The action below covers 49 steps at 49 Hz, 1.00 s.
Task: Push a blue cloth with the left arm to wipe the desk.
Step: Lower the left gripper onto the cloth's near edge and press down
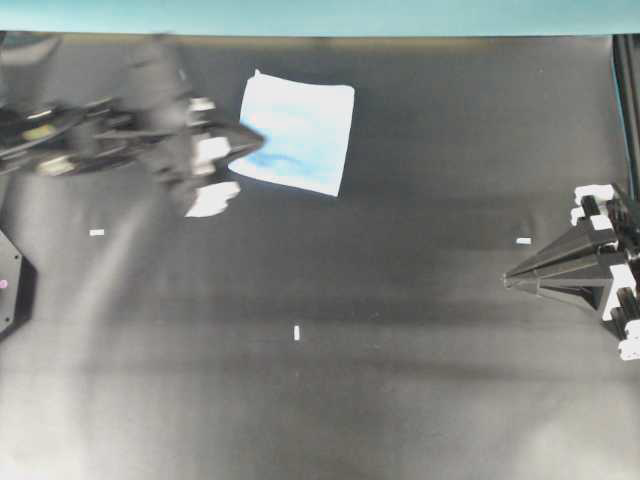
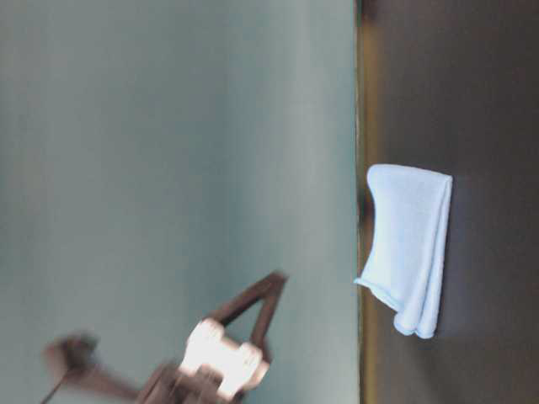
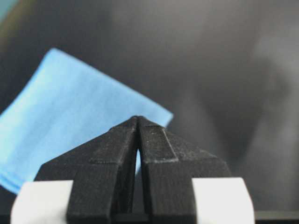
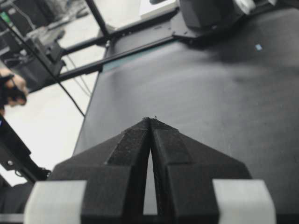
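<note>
A: Starting at the left of the overhead view, what is there?

B: The left arm [image 1: 90,135], blurred, reaches in from the left edge. Its fingers [image 1: 255,137] are pressed together into one point, with nothing held between them. The left wrist view shows the same: the two black pads [image 3: 114,154] meet at the tip.

A: And where is the blue cloth?

B: The blue cloth [image 1: 297,133] lies flat on the black surface [image 1: 330,400], in the upper part of the overhead view, close under the teal strip [image 1: 320,15]. The tip of the left fingers sits at the cloth's left edge; whether it touches or hangs just above I cannot tell. A darker blue streak runs across the cloth's lower half.

A: Further right?

B: A few small white tape marks [image 1: 297,333] dot the surface. At the far right edge sits the right arm's fingers [image 1: 508,281], also shut to a point and empty, well apart from the cloth.
</note>
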### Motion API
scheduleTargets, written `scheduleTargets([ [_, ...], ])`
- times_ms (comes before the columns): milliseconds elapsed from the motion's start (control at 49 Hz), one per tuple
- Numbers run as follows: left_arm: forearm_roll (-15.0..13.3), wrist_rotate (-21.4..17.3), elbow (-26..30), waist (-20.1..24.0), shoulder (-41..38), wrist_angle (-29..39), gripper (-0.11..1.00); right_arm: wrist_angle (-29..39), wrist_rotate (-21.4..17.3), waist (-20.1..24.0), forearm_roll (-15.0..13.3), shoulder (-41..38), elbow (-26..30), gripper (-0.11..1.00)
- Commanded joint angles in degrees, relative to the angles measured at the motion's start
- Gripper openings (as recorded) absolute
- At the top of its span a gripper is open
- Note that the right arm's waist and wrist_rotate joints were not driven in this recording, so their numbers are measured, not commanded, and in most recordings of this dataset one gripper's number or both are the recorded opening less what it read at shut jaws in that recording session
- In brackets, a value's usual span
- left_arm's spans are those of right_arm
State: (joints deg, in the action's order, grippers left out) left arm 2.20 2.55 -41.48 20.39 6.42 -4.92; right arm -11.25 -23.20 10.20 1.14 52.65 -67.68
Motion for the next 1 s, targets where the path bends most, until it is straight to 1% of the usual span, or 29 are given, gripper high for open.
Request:
scheduleTargets([
  [0, 0.2, -0.1, 6.6, 1.1, -5.4, 3.3, 0.00, -0.2, 0.0, 0.0, 0.2, -0.4, 0.9, 0.00],
  [61, 0.2, -0.1, 9.8, 1.9, -8.3, 6.0, 0.01, -0.4, 0.0, 0.0, 0.2, -0.4, 0.9, 0.00],
  [122, 0.2, -0.1, 12.0, 2.7, -10.4, 7.7, 0.05, -0.4, 0.1, 0.0, 0.3, -0.4, 0.9, 0.00],
  [204, 0.2, -0.1, 14.0, 3.8, -12.5, 8.5, 0.17, -0.4, 0.0, 0.0, 0.3, -0.4, 0.9, 0.00],
  [286, 0.1, -0.4, 15.1, 4.6, -14.4, 8.5, 0.36, -0.2, 0.0, -0.1, 0.3, -0.4, 0.8, 0.00],
  [388, 0.2, -0.7, 16.3, 5.3, -16.8, 8.8, 0.67, -0.2, 0.0, -0.1, 0.3, -0.4, 0.8, 0.00],
  [428, 0.3, -0.9, 16.7, 5.5, -17.7, 8.9, 0.77, -0.2, 0.0, 0.0, 0.3, -0.4, 0.8, 0.00],
  [490, 0.3, -1.5, 16.7, 5.8, -19.1, 8.9, 0.88, -0.4, 0.1, 0.0, 0.3, -0.4, 0.8, 0.00],
  [530, 0.3, -2.1, 16.6, 6.0, -20.0, 8.9, 0.89, -0.4, 0.0, 0.0, 0.3, -0.4, 0.9, 0.00],
  [632, 0.3, -3.0, 16.3, 6.2, -21.9, 8.5, 0.87, -0.4, 0.0, -0.1, 0.3, -0.4, 0.8, 0.00],
  [775, 0.3, -3.0, 16.9, 6.2, -24.6, 7.1, 0.87, -0.4, 0.1, 0.0, 0.3, -0.4, 0.8, 0.00],
  [979, 0.3, -3.3, 16.8, 6.3, -26.8, 7.2, 0.87, 0.0, 0.1, -0.1, 0.3, -0.4, 0.7, 0.00],
])
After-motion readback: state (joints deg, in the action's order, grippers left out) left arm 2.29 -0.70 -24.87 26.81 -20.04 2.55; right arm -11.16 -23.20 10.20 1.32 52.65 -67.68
